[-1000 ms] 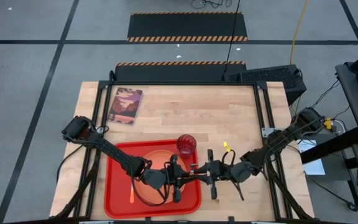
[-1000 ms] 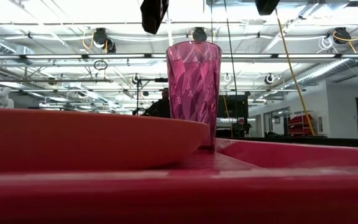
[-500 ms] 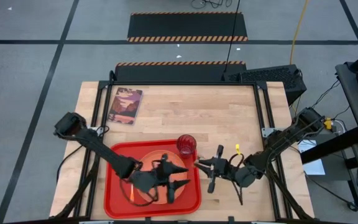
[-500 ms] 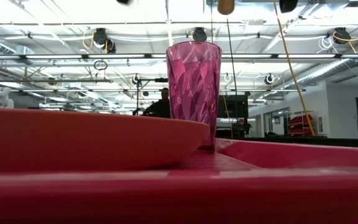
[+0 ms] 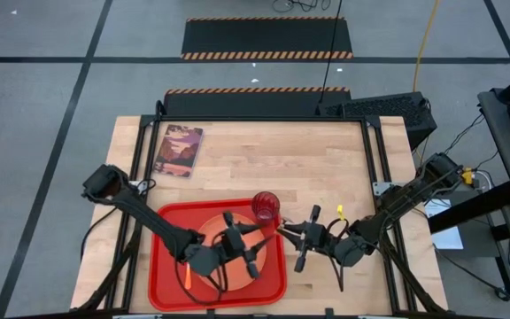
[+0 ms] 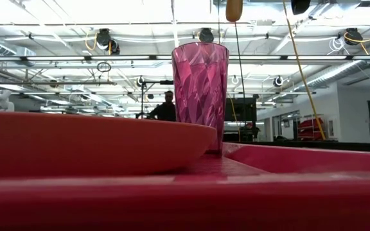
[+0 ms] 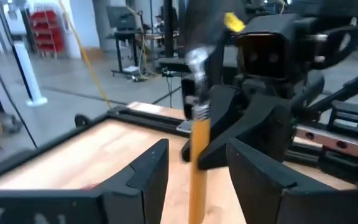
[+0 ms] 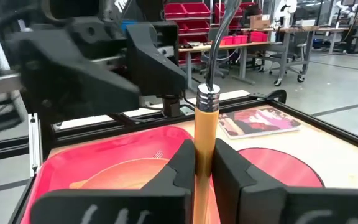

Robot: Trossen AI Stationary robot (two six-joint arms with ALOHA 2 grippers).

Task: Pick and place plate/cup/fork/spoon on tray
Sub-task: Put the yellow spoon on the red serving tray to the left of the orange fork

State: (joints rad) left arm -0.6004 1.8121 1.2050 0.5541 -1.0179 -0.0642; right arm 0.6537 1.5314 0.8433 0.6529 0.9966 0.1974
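Note:
The red tray [image 5: 168, 266] lies at the table's near edge. On it rest the orange plate [image 5: 215, 229], the fork [image 5: 187, 274] and the upright dark-red cup [image 5: 266, 206], which is also in the low view [image 6: 200, 96]. My right gripper [image 8: 204, 152] hovers just past the tray's right rim, shut on the spoon [image 8: 205, 118]. My left gripper [image 7: 197, 168] is over the tray, open. The spoon's handle [image 7: 197, 155] shows between its spread fingers and touches neither. My right gripper pinches the spoon's orange-yellow handle [image 8: 204, 134] between its two fingers, a little below the silver neck. The fingers come level from the table's right and lie across the handle. The spoon stands upright, bowl up, lifted clear, its handle end [image 6: 234, 9] hanging high above the tray.
A small book [image 5: 178, 150] lies at the table's far left. Bare wood stretches behind the tray and along its right side. In the low view a person stands far off in the room behind the cup.
My left gripper has opened, let go of the spoon and risen over the tray. My right gripper keeps the spoon and has moved a little toward the table's far side.

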